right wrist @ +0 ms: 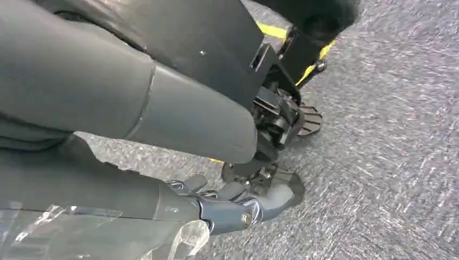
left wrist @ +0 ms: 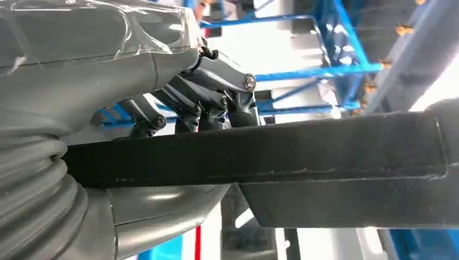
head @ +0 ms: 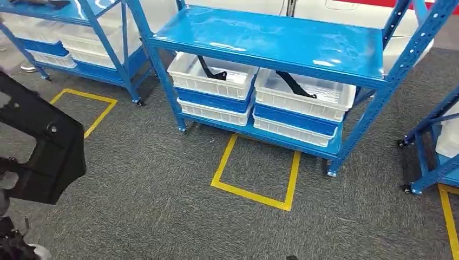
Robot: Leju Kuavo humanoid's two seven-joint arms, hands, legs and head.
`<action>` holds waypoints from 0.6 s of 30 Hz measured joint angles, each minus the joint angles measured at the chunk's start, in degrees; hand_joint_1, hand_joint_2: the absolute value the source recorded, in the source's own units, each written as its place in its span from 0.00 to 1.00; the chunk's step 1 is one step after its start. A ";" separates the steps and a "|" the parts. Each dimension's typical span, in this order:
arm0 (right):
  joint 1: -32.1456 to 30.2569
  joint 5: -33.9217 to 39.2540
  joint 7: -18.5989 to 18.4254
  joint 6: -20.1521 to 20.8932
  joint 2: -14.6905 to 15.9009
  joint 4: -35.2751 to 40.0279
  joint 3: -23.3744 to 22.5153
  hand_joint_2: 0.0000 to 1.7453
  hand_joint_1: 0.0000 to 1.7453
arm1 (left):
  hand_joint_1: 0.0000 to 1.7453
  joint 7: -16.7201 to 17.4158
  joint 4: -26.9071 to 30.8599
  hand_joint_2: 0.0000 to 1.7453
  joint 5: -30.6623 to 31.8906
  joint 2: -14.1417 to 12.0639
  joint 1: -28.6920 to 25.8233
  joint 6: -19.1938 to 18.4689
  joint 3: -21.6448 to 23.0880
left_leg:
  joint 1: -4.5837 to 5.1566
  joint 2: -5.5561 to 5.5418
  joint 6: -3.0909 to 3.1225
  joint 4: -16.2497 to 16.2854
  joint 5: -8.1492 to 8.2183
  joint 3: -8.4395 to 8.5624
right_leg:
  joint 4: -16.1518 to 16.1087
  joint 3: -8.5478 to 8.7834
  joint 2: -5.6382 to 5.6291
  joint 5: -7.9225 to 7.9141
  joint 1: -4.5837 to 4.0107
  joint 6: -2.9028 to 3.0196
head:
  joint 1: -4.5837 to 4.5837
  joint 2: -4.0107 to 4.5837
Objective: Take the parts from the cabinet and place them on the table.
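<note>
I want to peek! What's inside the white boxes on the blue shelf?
Each top white box holds a thin black part. The boxes stacked beneath are covered, so their insides are hidden.

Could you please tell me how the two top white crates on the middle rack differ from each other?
The left crate looks smaller and squarer; the right crate looks wider. The left crate's black part is short and bent, while the right crate's part is a longer strap. Both crates top a stack under the blue shelf.
</note>
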State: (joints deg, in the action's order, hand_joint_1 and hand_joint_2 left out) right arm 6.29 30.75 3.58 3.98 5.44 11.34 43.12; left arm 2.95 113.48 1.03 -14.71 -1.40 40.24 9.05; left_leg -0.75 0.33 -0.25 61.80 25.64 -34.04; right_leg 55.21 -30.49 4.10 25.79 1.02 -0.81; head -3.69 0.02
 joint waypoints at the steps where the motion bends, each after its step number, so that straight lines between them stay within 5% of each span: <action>1: 0.14 0.13 -0.55 0.00 0.11 0.00 0.00 0.00 0.00 | 1.00 -0.57 -0.37 1.00 -0.24 0.09 0.33 0.00 -0.04 | 0.24 1.83 0.47 -5.65 -1.88 3.13 | -0.02 0.11 0.46 0.00 -0.08 -0.03 | 0.00 0.00; 2: 0.18 0.13 -0.96 0.00 0.28 0.00 0.00 0.00 0.00 | 1.00 -1.40 -0.63 1.00 -0.70 0.13 0.74 0.00 -0.15 | 0.82 4.37 0.97 -8.36 -1.09 4.18 | 0.02 0.16 0.98 0.02 -0.33 -0.17 | 0.02 0.00; 6: 0.58 0.09 -1.70 -0.22 0.85 0.00 0.07 0.00 0.00 | 1.00 -3.76 -1.66 1.00 -2.62 0.39 1.01 0.00 -1.31 | 1.29 1.95 1.99 -8.36 -1.80 3.40 | -0.30 0.44 2.82 -0.07 -0.33 -1.46 | 0.13 0.00; 7: 0.58 0.09 -1.77 -0.24 1.22 0.02 0.07 0.00 0.00 | 1.00 -4.30 -1.79 1.00 -3.08 0.52 1.08 0.00 -1.49 | 0.36 1.39 2.54 -9.04 -2.48 4.10 | 0.10 0.33 2.18 0.46 -0.29 -1.90 | 0.15 0.00; 9: 0.53 0.02 -0.89 -0.31 1.73 0.02 0.11 0.00 0.00 | 1.00 -5.46 -2.05 1.00 -3.61 0.90 1.92 0.07 -1.60 | 0.55 0.34 3.06 -9.08 -2.85 3.90 | 5.98 -1.97 -2.34 4.35 -0.20 -1.89 | 0.39 0.00; 11: 0.21 -0.24 0.42 -0.33 2.71 0.02 0.15 0.00 0.00 | 1.00 -6.60 -2.58 1.00 -4.76 1.64 2.12 0.02 -1.57 | 0.68 -1.12 3.22 -9.07 -2.91 3.67 | 16.03 -6.61 -3.58 8.66 -0.23 -1.98 | 0.57 0.00; 12: 0.17 -0.35 0.94 -0.35 3.13 0.02 0.15 0.00 0.00 | 1.00 -7.36 -2.93 1.00 -5.24 1.92 2.15 0.02 -1.57 | 0.81 -1.98 3.27 -9.05 -2.95 3.62 | 18.43 -7.86 -3.60 8.99 -0.25 -2.01 | 0.57 0.00; 14: 0.22 -0.55 1.82 -0.33 3.96 0.02 0.18 0.00 0.00 | 1.00 -9.20 -3.56 1.00 -6.47 2.56 2.37 0.02 -1.57 | 0.75 -3.67 3.25 -8.83 -2.96 3.64 | 14.37 -6.12 -3.69 5.60 -0.21 -2.04 | 0.59 0.00; 15: 0.36 -0.59 2.10 -0.42 4.33 0.02 0.20 0.00 0.00 | 1.00 -9.97 -3.85 1.00 -6.69 2.95 2.52 0.02 -1.60 | 0.64 -4.51 3.19 -8.58 -2.92 3.65 | 9.26 -3.72 -4.05 2.80 -0.13 -2.04 | 0.57 0.00; 16: 0.58 -0.70 2.32 -0.42 4.88 0.02 0.20 0.00 0.00 | 1.00 -10.80 -4.06 1.00 -6.67 3.32 2.65 0.02 -1.60 | 0.52 -5.33 2.90 -8.11 -2.72 3.56 | 3.10 -0.86 -5.85 -0.11 0.16 -2.17 | 0.61 0.00; 17: 0.60 -0.77 2.54 -0.41 5.13 0.02 0.20 0.00 0.00 | 1.00 -11.34 -4.22 1.00 -6.58 3.62 2.70 0.02 -1.59 | 0.43 -5.80 2.59 -7.73 -2.53 3.21 | 0.95 0.24 -8.81 0.53 0.51 -2.16 | 0.59 0.00; 18: 0.96 -0.85 2.71 -0.42 5.53 0.04 0.17 0.00 0.00 | 1.00 -11.87 -4.39 1.00 -6.42 3.89 3.01 0.02 -1.60 | 0.73 -6.49 2.28 -6.92 -2.38 2.41 | 0.64 -0.03 -8.73 0.50 0.42 -1.96 | 0.72 0.00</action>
State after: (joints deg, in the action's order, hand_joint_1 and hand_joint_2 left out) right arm 7.26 29.90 6.30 3.56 10.97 11.39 43.30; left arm -8.92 109.09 -5.40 -10.82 1.62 40.26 7.45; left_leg -0.02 -6.16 2.03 54.89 23.25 -31.63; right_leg 55.85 -30.52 -4.62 26.30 1.45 -2.78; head -2.97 0.02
